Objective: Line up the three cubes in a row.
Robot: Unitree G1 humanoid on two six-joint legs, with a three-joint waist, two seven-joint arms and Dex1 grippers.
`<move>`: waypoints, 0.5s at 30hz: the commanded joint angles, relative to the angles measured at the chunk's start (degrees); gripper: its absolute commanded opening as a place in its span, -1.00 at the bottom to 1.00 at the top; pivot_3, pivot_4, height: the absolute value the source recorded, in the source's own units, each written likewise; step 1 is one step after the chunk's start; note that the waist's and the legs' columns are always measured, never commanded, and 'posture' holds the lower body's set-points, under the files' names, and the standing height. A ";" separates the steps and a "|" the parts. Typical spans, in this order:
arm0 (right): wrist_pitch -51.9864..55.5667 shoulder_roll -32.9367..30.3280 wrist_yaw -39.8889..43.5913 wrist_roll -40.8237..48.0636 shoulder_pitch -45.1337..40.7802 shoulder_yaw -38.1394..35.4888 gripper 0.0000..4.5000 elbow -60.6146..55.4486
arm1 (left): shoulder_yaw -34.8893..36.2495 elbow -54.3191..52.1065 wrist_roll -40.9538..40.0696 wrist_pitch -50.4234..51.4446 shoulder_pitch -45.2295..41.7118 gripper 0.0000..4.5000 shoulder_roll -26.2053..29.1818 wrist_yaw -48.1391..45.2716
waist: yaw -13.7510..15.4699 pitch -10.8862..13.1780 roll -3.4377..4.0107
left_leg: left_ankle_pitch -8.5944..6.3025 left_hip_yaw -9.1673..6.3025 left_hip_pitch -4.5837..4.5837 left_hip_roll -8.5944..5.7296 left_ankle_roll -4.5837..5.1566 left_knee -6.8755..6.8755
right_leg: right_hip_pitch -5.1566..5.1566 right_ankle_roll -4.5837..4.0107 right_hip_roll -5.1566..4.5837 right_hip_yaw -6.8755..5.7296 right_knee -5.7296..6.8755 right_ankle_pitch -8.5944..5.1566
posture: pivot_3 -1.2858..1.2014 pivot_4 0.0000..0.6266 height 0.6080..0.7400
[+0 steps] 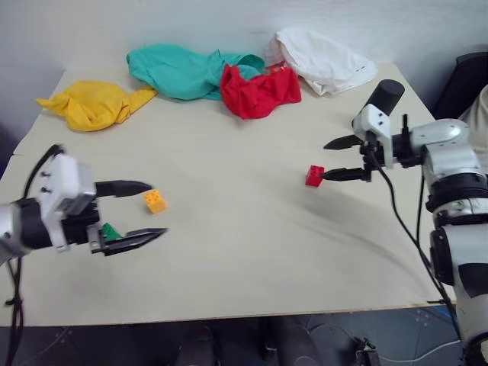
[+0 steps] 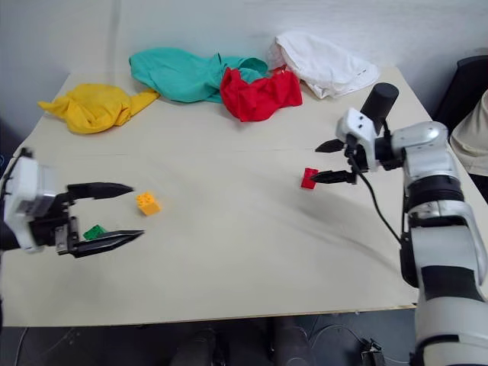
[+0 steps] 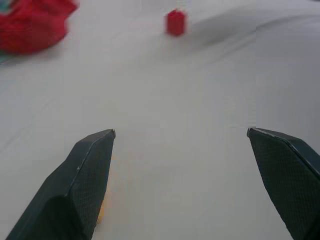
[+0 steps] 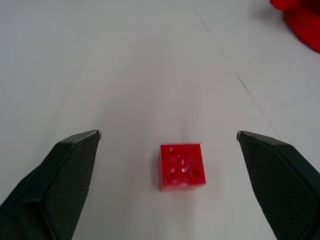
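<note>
Three small studded cubes lie on the pale table (image 1: 244, 252). The red cube (image 1: 314, 175) sits right of centre, with my right gripper (image 1: 328, 158) open and its fingertips just to the cube's right, above the table. In the right wrist view the red cube (image 4: 181, 166) lies between the two spread fingers. The orange-yellow cube (image 1: 155, 200) and the green cube (image 1: 111, 232) lie at the left. My left gripper (image 1: 156, 208) hovers open over them, and the green cube is partly hidden behind its lower finger. The red cube (image 3: 175, 22) also shows far off in the left wrist view.
Along the table's far edge lie a yellow cloth (image 1: 95, 103), a teal cloth (image 1: 183, 70), a red cloth (image 1: 259, 91) and a white cloth (image 1: 324, 59). A black cylinder (image 1: 385, 95) stands behind my right wrist.
</note>
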 commanded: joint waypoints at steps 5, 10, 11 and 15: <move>-4.62 2.56 -8.71 -5.21 -2.76 0.68 1.00 8.74 | -10.00 -0.05 -2.19 2.23 -12.73 0.97 0.29 -0.16 | -0.05 0.01 0.00 | 0.01 0.03 -0.10 0.02 0.01 0.11 | -0.03 0.02 0.09 0.04 0.04 0.01 | 0.03 -0.52 1.00; -5.07 4.40 -11.79 -6.63 -3.09 0.05 1.00 11.35 | -11.74 -0.21 -3.25 3.34 -17.49 0.97 -0.40 -0.12 | -0.04 0.01 0.00 | 0.05 0.04 -0.03 0.06 -0.06 0.18 | -0.03 0.02 0.22 0.13 0.03 0.01 | 0.03 -0.52 1.00; -5.16 4.70 -12.15 -6.79 -3.10 -0.06 1.00 11.56 | -11.88 -0.10 -3.22 3.51 -17.86 0.97 -0.42 -0.07 | -0.08 0.01 0.00 | 0.05 0.04 -0.02 0.07 -0.07 0.17 | -0.03 0.02 0.25 0.16 0.06 0.01 | 0.03 -0.52 1.00; -5.70 5.62 -13.77 -8.23 -2.55 0.40 0.83 12.38 | -12.48 0.10 -2.19 3.04 -18.14 1.00 -0.30 -0.75 | -0.05 0.01 0.00 | 0.05 0.05 -0.02 0.09 -0.08 0.17 | -0.03 0.02 0.29 0.20 0.07 0.01 | 0.03 -0.52 1.00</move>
